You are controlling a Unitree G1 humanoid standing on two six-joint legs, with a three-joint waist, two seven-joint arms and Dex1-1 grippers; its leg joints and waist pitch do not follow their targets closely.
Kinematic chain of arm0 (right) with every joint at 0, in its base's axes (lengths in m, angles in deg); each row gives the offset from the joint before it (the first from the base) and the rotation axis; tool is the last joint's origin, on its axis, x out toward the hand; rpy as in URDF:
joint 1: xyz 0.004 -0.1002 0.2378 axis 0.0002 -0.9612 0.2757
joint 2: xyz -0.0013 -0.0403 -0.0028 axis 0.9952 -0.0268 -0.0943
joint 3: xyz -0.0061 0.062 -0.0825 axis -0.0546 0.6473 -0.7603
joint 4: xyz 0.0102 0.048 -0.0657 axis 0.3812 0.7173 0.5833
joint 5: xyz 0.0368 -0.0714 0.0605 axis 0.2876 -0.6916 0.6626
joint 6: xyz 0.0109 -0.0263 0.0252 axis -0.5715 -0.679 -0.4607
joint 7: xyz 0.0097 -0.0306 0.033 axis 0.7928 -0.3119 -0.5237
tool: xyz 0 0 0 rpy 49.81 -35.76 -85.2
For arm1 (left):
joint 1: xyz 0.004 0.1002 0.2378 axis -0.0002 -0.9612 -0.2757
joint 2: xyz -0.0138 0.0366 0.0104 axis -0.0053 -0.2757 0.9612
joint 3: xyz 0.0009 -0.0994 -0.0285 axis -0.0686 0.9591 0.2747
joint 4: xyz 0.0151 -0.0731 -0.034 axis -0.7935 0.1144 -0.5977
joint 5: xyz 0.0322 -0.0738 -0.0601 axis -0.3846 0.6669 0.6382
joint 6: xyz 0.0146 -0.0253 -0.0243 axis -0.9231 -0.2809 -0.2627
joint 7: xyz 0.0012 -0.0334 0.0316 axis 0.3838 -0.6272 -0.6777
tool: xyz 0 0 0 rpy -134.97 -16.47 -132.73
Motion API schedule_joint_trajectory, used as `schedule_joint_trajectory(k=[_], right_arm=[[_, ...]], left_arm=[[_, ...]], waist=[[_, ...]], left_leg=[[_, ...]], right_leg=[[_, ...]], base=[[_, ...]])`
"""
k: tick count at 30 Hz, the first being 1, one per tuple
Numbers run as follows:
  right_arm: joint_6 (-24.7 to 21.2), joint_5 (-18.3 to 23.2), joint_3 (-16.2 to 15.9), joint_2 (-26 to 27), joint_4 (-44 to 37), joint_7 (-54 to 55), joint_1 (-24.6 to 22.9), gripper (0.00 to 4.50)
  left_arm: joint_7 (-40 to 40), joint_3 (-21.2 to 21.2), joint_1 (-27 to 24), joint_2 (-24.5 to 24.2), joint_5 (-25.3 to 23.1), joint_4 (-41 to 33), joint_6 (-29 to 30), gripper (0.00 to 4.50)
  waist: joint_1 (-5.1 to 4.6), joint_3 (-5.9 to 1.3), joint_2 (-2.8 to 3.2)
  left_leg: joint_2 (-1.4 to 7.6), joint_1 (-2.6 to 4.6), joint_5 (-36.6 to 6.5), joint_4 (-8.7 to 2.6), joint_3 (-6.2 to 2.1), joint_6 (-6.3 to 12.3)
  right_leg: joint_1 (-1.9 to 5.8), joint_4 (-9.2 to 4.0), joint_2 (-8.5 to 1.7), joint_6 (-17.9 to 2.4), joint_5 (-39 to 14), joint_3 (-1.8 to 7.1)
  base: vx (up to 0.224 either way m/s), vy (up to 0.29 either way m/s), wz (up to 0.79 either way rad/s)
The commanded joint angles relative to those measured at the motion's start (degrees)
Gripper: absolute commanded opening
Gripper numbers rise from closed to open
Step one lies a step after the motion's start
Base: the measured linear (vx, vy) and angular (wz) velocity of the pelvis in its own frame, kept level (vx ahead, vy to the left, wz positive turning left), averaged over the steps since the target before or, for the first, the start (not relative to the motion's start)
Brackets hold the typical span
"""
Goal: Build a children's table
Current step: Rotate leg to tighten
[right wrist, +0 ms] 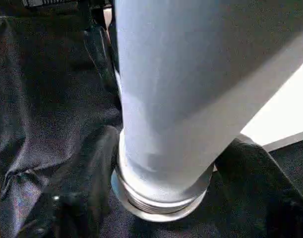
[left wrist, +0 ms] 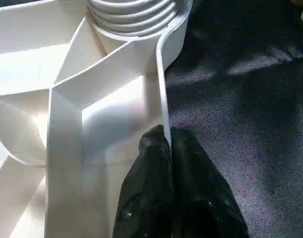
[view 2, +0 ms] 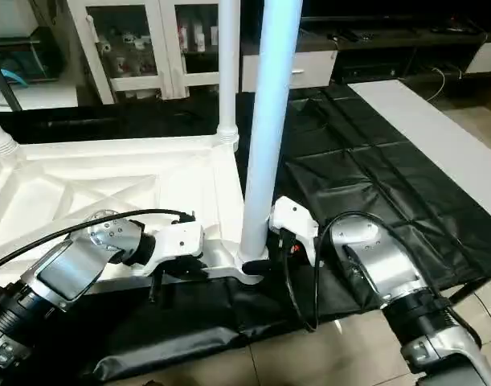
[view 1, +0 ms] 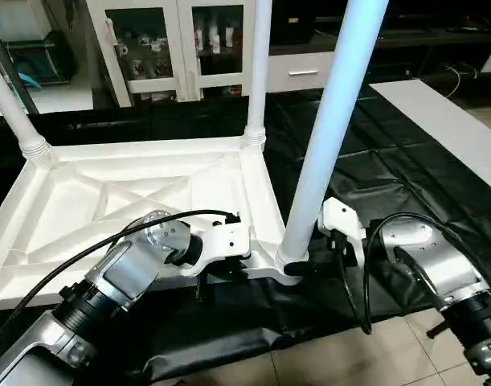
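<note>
Lying upside down on a black-draped tabletop [view 1: 406, 177] is the white plastic top [view 1: 108, 201] of a children's table, its X-ribbed underside facing up. The top is the landmark for everything else.

Three white tube legs stand in its corner sockets. The near leg [view 1: 329, 137] rises from the corner closest to the robot's right arm, leaning slightly away from the top as it climbs. A second leg [view 1: 257, 72] stands upright at the far corner on that same side. A third leg [view 1: 16, 112] stands at the far corner on the opposite side, tilted outward.

The left gripper [left wrist: 168, 144] sits at the near edge of the top, just beside the near leg's socket. Its black fingers [left wrist: 146, 193] are pressed together on the thin upright rim of the top, one on each side.

The right gripper [right wrist: 166, 198] sits at the base of the near leg, outside the top. Its fingers [right wrist: 87, 183] stand apart on either side of the leg's ribbed end; whether they touch the leg is unclear.

Beyond the top, a white cabinet [view 1: 181, 48] with glass doors stands against the back of the room.
</note>
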Motion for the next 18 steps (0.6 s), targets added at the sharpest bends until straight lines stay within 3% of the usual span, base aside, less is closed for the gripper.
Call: schedule_joint_trajectory(k=[1, 10, 14, 16, 17, 18], right_arm=[[0.19, -1.47, -0.13, 0.34, 1.18, 0.54, 1.35, 2.86], [0.17, -1.0, 0.17, 0.83, 1.16, -0.32, 0.56, 2.7], [-0.69, -1.04, 3.27, 3.95, 3.55, 7.04, 1.2, 2.7], [-1.74, -0.72, 5.61, 6.31, 5.63, 12.42, 2.16, 2.7], [-2.69, -0.28, 7.2, 7.9, 6.97, 15.86, 2.77, 2.69], [-3.26, -0.21, 9.01, 10.73, 8.6, 21.58, 3.24, 2.69]], left_arm=[[-1.97, -4.91, -0.91, 0.05, -1.85, 1.28, -0.19, 0.0], [-2.16, -4.73, -1.16, -0.2, -2.3, 1.51, 0.12, 0.0], [0.52, -3.23, -0.86, 1.5, -2.22, 3.36, 0.16, 0.0], [2.71, -1.98, -0.48, 3.18, -1.87, 4.95, 0.14, 0.0], [4.68, -1.01, -0.09, 4.58, -1.69, 6.38, 0.17, 0.0], [9.83, 1.33, 1.19, 8.1, -1.41, 10.51, 0.09, 0.0]], waist=[[-0.31, -3.01, -0.14], [-0.58, -3.06, -0.1], [-0.79, -2.95, -0.01], [-1.51, -2.77, -0.04], [-1.57, -2.75, 0.3], [-2.14, -2.52, 0.2]], left_leg=[[2.3, 0.62, -19.65, -4.4, -0.95, 1.03], [2.29, 0.61, -20.24, -4.42, -0.99, 1.08], [2.15, 0.62, -20.78, -4.4, -0.95, 0.9], [1.83, 0.62, -23.02, -4.36, -1.19, 0.1], [1.84, 0.85, -23.88, -4.4, -1.36, -0.18], [1.56, 0.98, -26.14, -4.19, -1.48, -0.48]], right_leg=[[1.54, -4.57, -3.29, -10.12, -25.25, 2.62], [1.48, -4.59, -3.23, -10.15, -25.07, 2.62], [1.3, -4.77, -3.19, -10.02, -26.12, 2.57], [1.25, -5.3, -3.17, -8.44, -30.51, 2.14], [1.14, -5.48, -3.26, -7.89, -31.97, 1.98], [0.83, -6.19, -3.08, -5.92, -35.78, 1.4]], base=[[0.0, 0.0, 0.0], [0.0, 0.0, 0.0], [0.0, 0.0, 0.0], [0.0, 0.0, 0.0], [0.0, 0.0, 0.0], [0.0, 0.0, 0.0]])
